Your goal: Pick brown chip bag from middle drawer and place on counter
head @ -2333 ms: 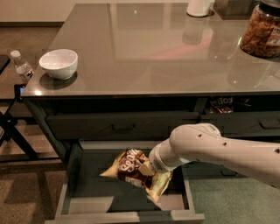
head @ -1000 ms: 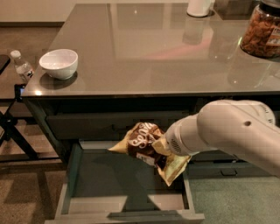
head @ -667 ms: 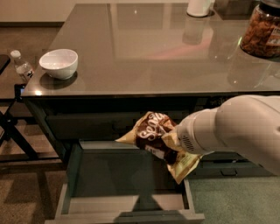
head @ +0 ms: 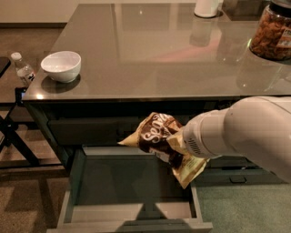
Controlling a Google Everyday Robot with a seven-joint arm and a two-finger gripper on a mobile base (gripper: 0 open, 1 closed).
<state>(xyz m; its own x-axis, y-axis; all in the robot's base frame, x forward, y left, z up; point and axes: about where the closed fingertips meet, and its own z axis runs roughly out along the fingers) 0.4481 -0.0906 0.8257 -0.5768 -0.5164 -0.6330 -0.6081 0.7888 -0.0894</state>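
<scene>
The brown chip bag (head: 157,136), dark brown with white script and pale yellow edges, hangs in the air in front of the cabinet, above the open middle drawer (head: 132,186) and just below the counter (head: 150,50) edge. My gripper (head: 175,142) is shut on the bag's right side; its fingers are mostly hidden behind the bag and the white arm (head: 241,132). The drawer's grey-green floor is bare.
A white bowl (head: 61,66) sits at the counter's left front. A clear jar of orange-brown snacks (head: 272,32) stands at the right rear, a white container (head: 207,8) at the back. A small water bottle (head: 22,69) stands on a side stand to the left.
The arm has lifted the chip bag out of the drawer and raised it up and to the right, to just under the counter edge. The drawer floor now lies bare.
</scene>
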